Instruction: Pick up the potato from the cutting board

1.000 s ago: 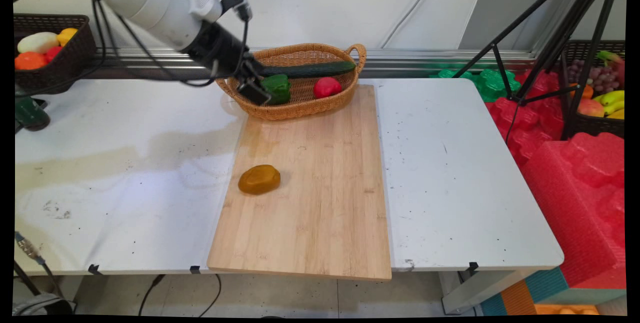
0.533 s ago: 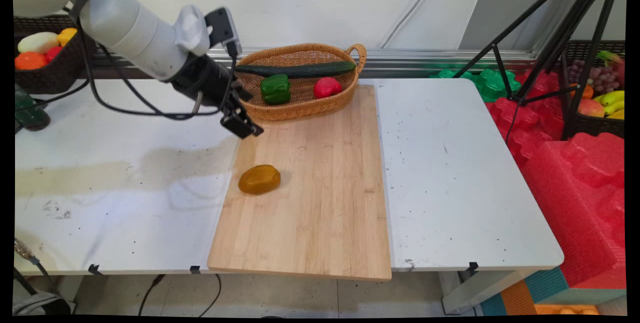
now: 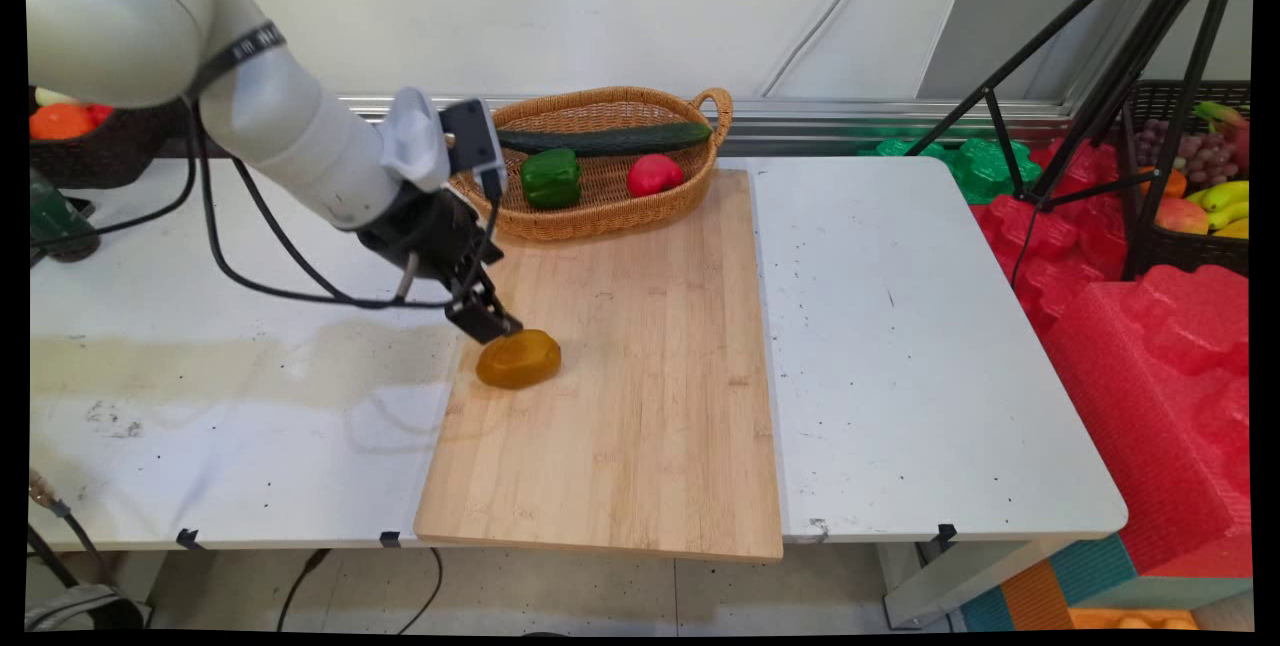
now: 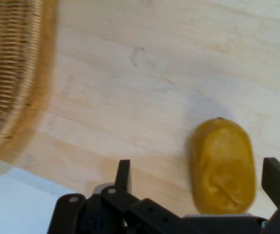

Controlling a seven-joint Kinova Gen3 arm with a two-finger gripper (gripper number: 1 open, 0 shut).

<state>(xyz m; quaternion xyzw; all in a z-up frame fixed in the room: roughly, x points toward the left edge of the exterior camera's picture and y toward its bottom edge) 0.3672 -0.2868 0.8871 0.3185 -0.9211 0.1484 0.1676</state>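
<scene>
A brownish-yellow potato-like lump (image 3: 519,359) lies on the wooden cutting board (image 3: 640,406), near its left edge. My gripper (image 3: 490,321) hangs just above the lump's upper left side. In the hand view the lump (image 4: 223,166) sits between the two open fingers, closer to the right finger (image 4: 275,178) than to the left finger (image 4: 123,174). Neither finger touches it. The wicker basket (image 3: 600,211) at the board's far end holds a green pepper (image 3: 551,177), a red fruit (image 3: 654,174) and a cucumber (image 3: 605,138).
A dark basket (image 3: 110,131) with fruit stands at the back left. Black tripod legs (image 3: 1090,96) rise at the right, beside red foam blocks (image 3: 1150,346) and another fruit basket (image 3: 1200,186). The wicker basket's rim (image 4: 13,97) shows at the left of the hand view.
The gripper has come away from the wicker basket and the green pepper, moving toward the near side and down to the yellow lump. The lump and the basket's contents have not moved.
</scene>
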